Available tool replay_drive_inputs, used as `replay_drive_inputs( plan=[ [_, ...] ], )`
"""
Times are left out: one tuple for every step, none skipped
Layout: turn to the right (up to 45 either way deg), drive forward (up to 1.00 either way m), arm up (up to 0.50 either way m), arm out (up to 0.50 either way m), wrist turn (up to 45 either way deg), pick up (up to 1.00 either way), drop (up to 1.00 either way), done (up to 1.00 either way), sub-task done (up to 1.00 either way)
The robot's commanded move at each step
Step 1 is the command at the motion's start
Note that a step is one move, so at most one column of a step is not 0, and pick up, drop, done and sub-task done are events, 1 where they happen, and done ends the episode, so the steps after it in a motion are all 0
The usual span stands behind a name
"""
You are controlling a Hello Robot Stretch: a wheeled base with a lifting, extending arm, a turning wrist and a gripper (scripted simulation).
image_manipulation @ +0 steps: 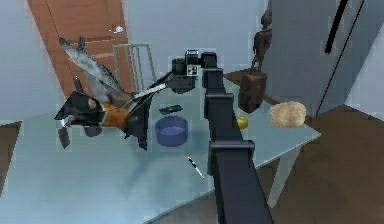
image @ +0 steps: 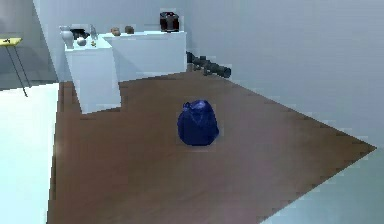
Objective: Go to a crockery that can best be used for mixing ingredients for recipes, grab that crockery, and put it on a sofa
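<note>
In the forward view a brown wooden floor (image: 120, 160) runs back to pale walls, and a dark blue sack-like lump (image: 198, 123) sits on it near the middle. Far left stand white counters (image: 95, 75) carrying several small things too small to name, with a dark object (image: 170, 20) on the farther one. Dark dumbbell-like shapes (image: 213, 67) lie on the floor by the far wall, and a small yellow table (image: 10, 42) shows at the left edge. In the arm side view the dark arm (image_manipulation: 225, 150) reaches out over a pale tabletop (image_manipulation: 60, 185). Its fingers (image_manipulation: 155, 92) point left above cluttered things, and I cannot tell whether they are spread or pressed together, or whether they hold anything. The blue bowl (image_manipulation: 173, 128) stands on the tabletop just left of the arm, nearer than the fingers. Left of it is a dark and orange angular ornament (image_manipulation: 100, 112), with a grey fish-like shape (image_manipulation: 90, 65) above it. Right of the arm are a wooden statue (image_manipulation: 262, 40), a brown box (image_manipulation: 252, 90) and a bread loaf (image_manipulation: 290, 113). A wooden door (image_manipulation: 80, 30) stands behind.
</note>
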Motion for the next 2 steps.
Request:
replay_drive_inputs(
  plan=[
    [0.0,0.0,0.0,0.0,27.0,0.0,0.0,0.0,0.0],
    [0.0,0.0,-0.3,0.0,0.0,0.0,0.0,0.0,0.0]
  ],
)
